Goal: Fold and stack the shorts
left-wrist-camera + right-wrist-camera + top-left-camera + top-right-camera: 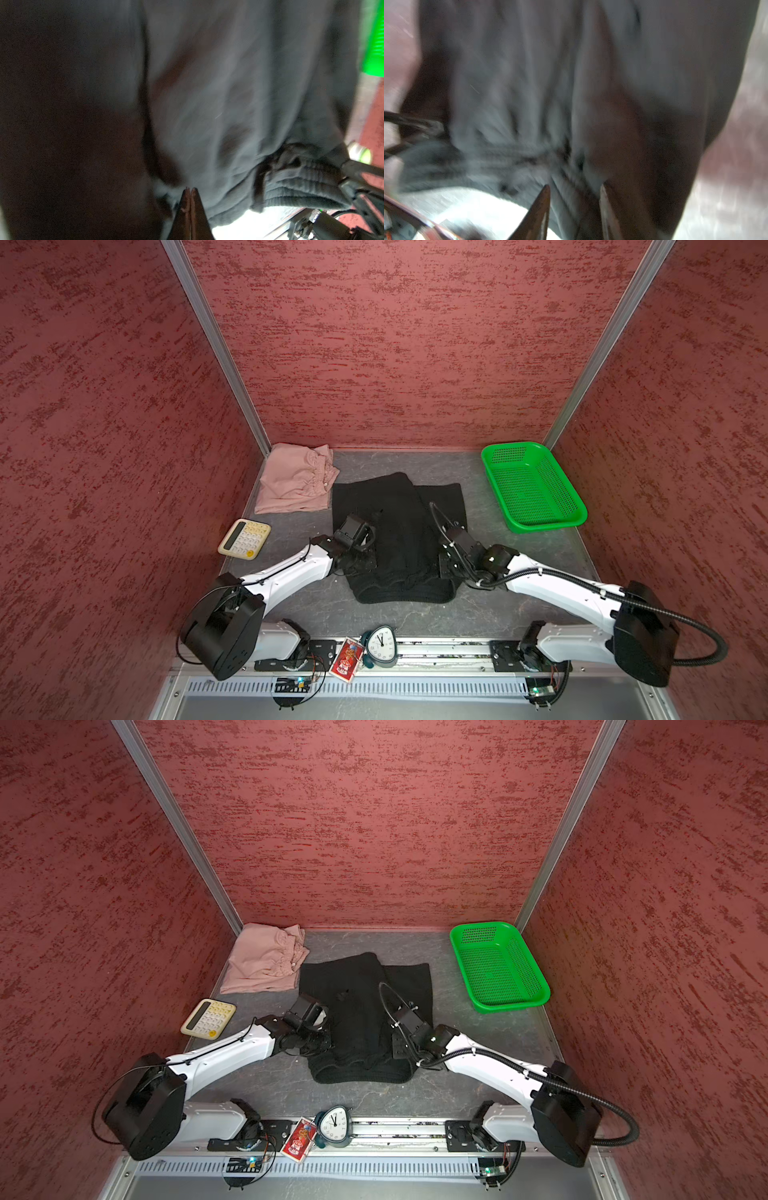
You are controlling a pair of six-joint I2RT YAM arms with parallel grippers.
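Note:
The black shorts (399, 510) (357, 986) lie spread in the middle of the table, one leg folded over the other, with the ribbed waistband (403, 593) toward the front. The pink shorts (291, 485) (262, 965) sit folded in the back left corner. My left gripper (365, 560) (190, 189) is at the black pair's left edge, its tips pressed together on bunched cloth. At the right end of the waistband my right gripper (442, 568) (575, 186) has its jaws partly apart, with a fold of the black cloth (519, 72) between them. Both wrist views are blurred.
A green perforated basket (536, 522) (511, 1004) stands at the back right. A cream calculator (244, 538) lies at the left, near my left arm. A small clock (380, 645) and a red card packet (344, 660) rest on the front rail. Red walls close in three sides.

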